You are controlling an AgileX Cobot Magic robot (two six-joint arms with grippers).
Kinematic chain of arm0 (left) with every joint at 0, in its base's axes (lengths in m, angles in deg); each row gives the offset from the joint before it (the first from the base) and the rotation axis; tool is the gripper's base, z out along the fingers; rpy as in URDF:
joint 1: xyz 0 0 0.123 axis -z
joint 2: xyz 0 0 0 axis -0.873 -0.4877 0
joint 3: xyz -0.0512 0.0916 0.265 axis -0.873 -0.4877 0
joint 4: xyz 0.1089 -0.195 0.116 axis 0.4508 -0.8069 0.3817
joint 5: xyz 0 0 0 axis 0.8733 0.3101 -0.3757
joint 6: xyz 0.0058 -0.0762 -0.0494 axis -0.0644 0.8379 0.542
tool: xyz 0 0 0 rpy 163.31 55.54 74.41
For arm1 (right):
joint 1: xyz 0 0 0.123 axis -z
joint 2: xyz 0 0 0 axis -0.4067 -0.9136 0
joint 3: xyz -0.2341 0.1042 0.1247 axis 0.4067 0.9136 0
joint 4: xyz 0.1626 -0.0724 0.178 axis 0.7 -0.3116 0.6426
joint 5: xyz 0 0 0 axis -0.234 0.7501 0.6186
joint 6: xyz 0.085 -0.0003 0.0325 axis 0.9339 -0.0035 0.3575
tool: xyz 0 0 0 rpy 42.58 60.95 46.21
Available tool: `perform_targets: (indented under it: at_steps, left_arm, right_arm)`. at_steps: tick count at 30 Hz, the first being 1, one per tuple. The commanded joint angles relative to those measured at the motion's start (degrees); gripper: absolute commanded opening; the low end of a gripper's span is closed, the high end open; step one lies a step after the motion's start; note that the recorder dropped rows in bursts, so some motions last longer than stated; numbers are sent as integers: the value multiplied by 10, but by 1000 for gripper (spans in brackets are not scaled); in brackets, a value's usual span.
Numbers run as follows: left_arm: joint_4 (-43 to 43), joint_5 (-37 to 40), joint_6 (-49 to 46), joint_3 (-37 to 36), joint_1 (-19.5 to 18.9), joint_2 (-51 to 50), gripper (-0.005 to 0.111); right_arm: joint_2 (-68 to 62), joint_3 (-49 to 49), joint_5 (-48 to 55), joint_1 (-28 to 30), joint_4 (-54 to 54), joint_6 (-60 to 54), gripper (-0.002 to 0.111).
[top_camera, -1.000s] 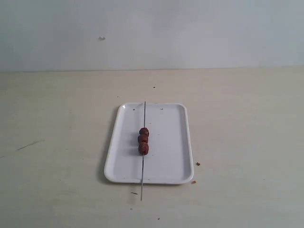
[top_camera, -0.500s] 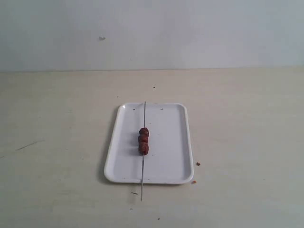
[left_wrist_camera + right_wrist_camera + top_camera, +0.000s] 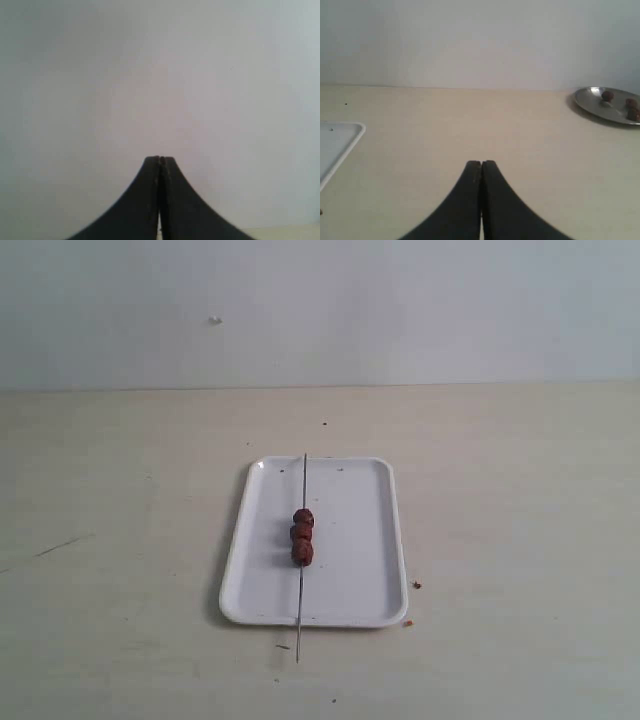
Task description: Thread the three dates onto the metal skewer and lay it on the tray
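Nothing on the table has moved: your three dates (image 3: 302,536) sit on the metal skewer (image 3: 304,480) across the tray (image 3: 360,540); left claw (image 3: 159,160) and right claw (image 3: 481,164) closed.

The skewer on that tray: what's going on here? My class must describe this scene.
Nothing is being handled right now. The three dates sit threaded in a row on the skewer, which lies lengthwise on the tray, its near end poking past the rim over the table. The left end effector and right end effector are both shut, empty, and out of the exterior view. The job looks done.
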Motion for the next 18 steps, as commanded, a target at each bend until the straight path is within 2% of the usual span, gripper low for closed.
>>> perform_targets:
  at_steps: [1, 18]
  left_arm:
    - [-4, 3, -1, -2, 0, 3, 0]
    - [-2, 3, -5, -2, 0, 3, 0]
  right_arm:
    - [4, 2, 4, 3, -3, 4, 0]
    - [4, 2, 4, 3, -2, 6, 0]
